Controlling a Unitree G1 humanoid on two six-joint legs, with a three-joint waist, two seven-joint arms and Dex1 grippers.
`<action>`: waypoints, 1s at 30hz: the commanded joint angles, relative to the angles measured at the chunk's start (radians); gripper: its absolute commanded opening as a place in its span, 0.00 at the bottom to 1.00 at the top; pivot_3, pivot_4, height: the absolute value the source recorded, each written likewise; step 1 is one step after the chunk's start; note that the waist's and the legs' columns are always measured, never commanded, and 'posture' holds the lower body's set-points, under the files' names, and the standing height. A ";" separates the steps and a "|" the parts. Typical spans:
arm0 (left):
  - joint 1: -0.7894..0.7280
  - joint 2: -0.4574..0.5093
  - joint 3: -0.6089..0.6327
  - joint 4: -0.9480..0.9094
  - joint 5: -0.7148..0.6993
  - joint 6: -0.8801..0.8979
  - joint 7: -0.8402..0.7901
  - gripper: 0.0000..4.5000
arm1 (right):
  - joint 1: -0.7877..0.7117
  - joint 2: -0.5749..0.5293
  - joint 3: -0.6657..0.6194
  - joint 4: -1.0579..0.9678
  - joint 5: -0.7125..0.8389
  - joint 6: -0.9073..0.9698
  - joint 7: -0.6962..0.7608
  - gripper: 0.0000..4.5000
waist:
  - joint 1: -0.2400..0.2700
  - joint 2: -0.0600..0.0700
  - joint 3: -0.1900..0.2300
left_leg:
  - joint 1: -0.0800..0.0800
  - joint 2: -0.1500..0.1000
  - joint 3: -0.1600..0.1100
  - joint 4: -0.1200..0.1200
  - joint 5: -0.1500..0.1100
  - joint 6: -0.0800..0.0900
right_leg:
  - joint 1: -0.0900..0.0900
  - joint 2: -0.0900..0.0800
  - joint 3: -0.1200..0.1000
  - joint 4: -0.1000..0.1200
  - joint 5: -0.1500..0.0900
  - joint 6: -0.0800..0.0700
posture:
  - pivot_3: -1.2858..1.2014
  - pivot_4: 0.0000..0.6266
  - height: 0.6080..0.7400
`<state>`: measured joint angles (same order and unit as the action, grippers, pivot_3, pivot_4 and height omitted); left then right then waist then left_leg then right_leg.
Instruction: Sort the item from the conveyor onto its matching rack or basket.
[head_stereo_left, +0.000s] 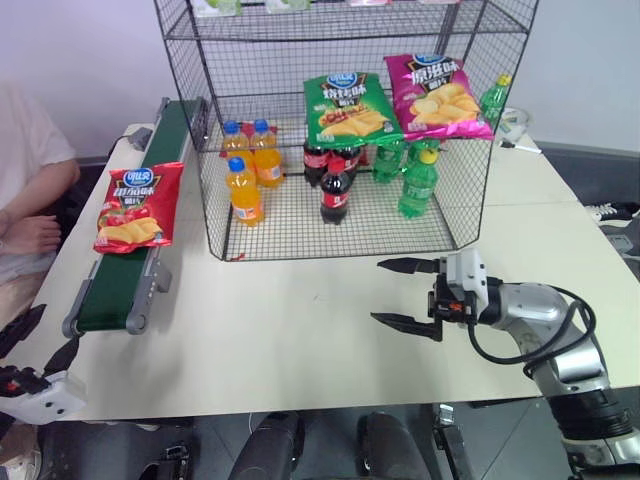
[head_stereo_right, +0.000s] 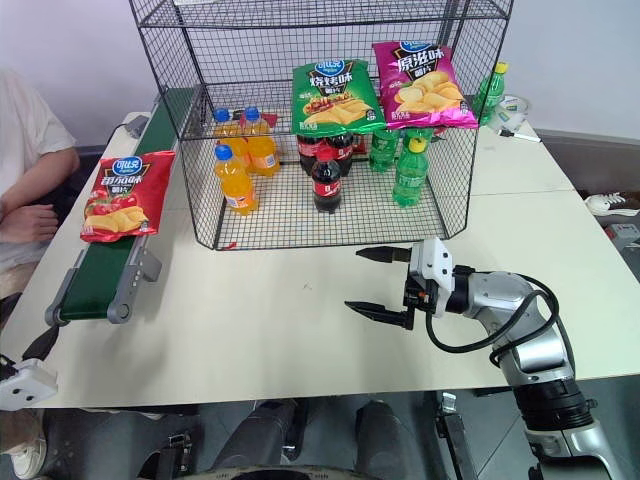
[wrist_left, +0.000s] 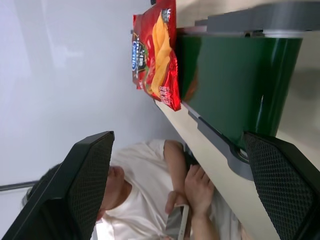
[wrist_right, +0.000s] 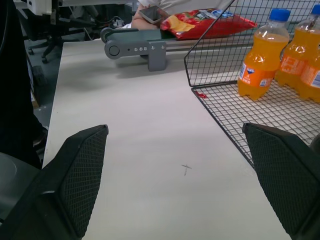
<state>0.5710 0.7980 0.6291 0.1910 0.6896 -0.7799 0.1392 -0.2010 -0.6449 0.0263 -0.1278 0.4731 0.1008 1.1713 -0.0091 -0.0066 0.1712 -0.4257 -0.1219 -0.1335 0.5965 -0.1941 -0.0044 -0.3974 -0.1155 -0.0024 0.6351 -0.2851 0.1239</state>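
Rack (head_stereo_left: 340, 120) top tiers cut off by upper edge. Left gripper (head_stereo_left: 30, 350) half out of frame at bottom-left corner. Person (head_stereo_left: 25, 190) cropped by left edge. Conveyor (head_stereo_left: 165, 170) far end hidden behind rack mesh; bag print too small to read

A pale, cream-coloured table (head_stereo_left: 300, 330) is seen across the middle of the scene, with a second table top (head_stereo_left: 520, 170) butted against it on the far right. A plain, light wall (head_stereo_left: 80, 60) is seen behind. A dark grey floor (head_stereo_left: 590, 165) is visible beyond the right-hand edge, where a white shoe (head_stereo_right: 608, 203) lies. A person in a white shirt (head_stereo_left: 25, 150) is seated at the left side of the table. The light is even and soft.
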 joint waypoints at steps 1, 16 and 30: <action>0.001 0.010 -0.020 -0.006 -0.011 0.015 0.022 0.95 | -0.019 0.007 -0.010 -0.001 -0.002 -0.019 0.006 1.00 | 0.000 0.000 0.000 | 0.000 0.000 0.000 0.000 0.000 0.000 | 0.000 0.000 0.000 0.000 0.000 0.000 | 0.52 0.24 1.00; -0.018 0.015 -0.086 0.001 -0.011 0.071 0.068 0.95 | -0.002 0.008 -0.022 -0.010 0.025 -0.032 0.042 1.00 | 0.000 -0.001 -0.001 | 0.001 0.000 0.000 0.000 0.000 0.000 | 0.000 0.001 0.000 0.001 0.000 0.000 | 0.52 0.24 1.00; -0.045 0.021 -0.130 -0.012 -0.002 0.113 0.091 0.95 | 0.011 0.005 -0.015 -0.053 0.077 0.038 0.061 1.00 | 0.000 -0.001 -0.001 | 0.002 0.000 0.000 0.001 0.000 0.000 | 0.000 0.000 0.000 0.006 0.000 0.000 | 0.52 0.24 1.00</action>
<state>0.5290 0.8039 0.4937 0.1933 0.6890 -0.6761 0.2128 -0.1857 -0.6448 0.0261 -0.1440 0.5320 0.1409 1.2335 -0.0090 -0.0075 0.1706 -0.4234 -0.1218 -0.1333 0.5982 -0.1939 -0.0044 -0.3972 -0.1152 -0.0025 0.6417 -0.2849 0.1242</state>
